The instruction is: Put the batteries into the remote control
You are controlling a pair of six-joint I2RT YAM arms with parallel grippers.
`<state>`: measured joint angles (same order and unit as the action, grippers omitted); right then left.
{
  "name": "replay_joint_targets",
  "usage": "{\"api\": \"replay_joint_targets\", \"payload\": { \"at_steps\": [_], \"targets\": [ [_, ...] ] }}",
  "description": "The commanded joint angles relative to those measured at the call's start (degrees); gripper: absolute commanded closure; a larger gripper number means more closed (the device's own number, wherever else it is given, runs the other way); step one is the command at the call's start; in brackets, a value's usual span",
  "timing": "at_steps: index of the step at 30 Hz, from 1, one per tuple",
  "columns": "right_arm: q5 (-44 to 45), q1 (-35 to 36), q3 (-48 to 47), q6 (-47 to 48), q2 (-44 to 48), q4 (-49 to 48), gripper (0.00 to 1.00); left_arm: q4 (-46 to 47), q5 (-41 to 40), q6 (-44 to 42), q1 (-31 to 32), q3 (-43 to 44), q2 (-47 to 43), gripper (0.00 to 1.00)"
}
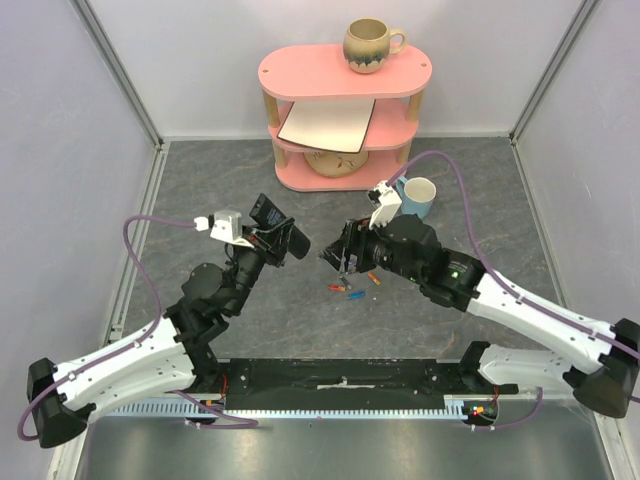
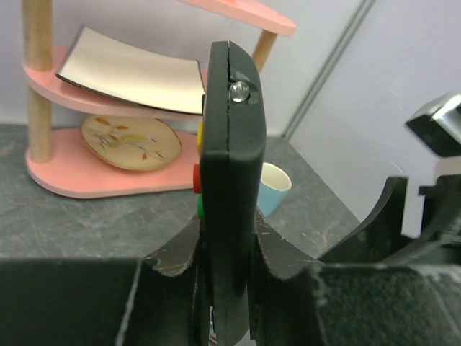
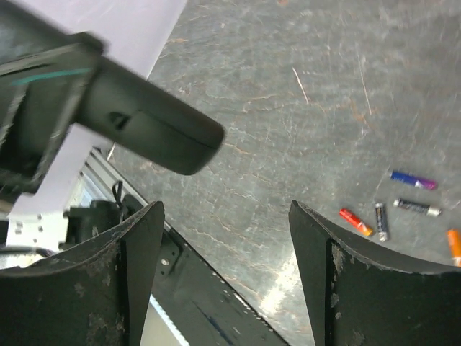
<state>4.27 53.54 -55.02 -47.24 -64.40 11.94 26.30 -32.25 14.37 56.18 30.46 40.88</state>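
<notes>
My left gripper (image 2: 227,268) is shut on the remote control (image 2: 230,158), a slim black bar held edge-on above the table, with yellow, red and green buttons on its left side. From above, the remote control (image 1: 297,243) sticks out of the left gripper (image 1: 272,238) toward the right gripper (image 1: 340,258). The right gripper (image 3: 227,209) is open with nothing between its fingers, and the rounded end of the remote control (image 3: 155,133) hangs just beyond its tips. Several batteries (image 3: 413,180) lie loose on the grey table, blue, red-orange and dark. The batteries (image 1: 346,291) sit just below the right gripper.
A pink tiered shelf (image 1: 345,72) stands at the back with a mug (image 1: 370,45) on top, a flat plate (image 1: 328,125) and a bowl below. A blue-and-white cup (image 1: 420,197) stands near the right arm. Walls close in both sides.
</notes>
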Motion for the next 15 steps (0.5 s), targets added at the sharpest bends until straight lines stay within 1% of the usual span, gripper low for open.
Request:
{"api": "replay_joint_targets", "payload": {
  "at_steps": [1,2,3,5,6,8,9,10,12,15],
  "targets": [
    [-1.12,2.18,-4.38,15.5,3.49,3.42,0.22,-9.33,8.33,10.4,-1.51,4.35,0.16,0.98],
    [-0.33,2.53,-5.35,16.39,4.02,4.74,0.22,-10.3,10.26,11.46,-2.56,4.87,0.34,0.98],
    [0.29,2.8,-5.62,17.96,4.19,6.76,0.22,-11.53,14.11,13.47,-3.18,5.05,0.51,0.98],
    [1.09,3.5,-5.53,19.29,4.89,7.39,0.23,-12.5,18.6,16.9,-5.54,5.4,0.86,0.98],
    [1.35,3.76,-5.27,20.16,5.25,7.39,0.23,-12.77,23.76,17.88,-6.52,5.4,1.3,0.98],
    [1.79,4.38,-4.92,21.4,6.21,7.39,0.23,-12.86,28.89,21.2,-9.58,5.84,2.09,0.98],
    [1.62,4.47,-4.83,22.1,6.57,7.22,0.23,-13.81,33.87,22.18,-10.73,6.28,2.62,0.98],
    [1.88,4.99,-4.92,23.24,7.44,7.22,0.23,-14.87,36.53,22.89,-13.01,7.5,4.1,0.98],
    [2.67,5.17,-4.74,24.56,8.32,7.04,0.23,-15.06,42.58,25.26,-14.87,8.21,6.56,0.98],
    [5.39,5.26,-3.6,25.18,10.34,6.51,0.21,-14.8,47.0,28.86,-16.63,9.0,8.94,0.98]
  ]
}}
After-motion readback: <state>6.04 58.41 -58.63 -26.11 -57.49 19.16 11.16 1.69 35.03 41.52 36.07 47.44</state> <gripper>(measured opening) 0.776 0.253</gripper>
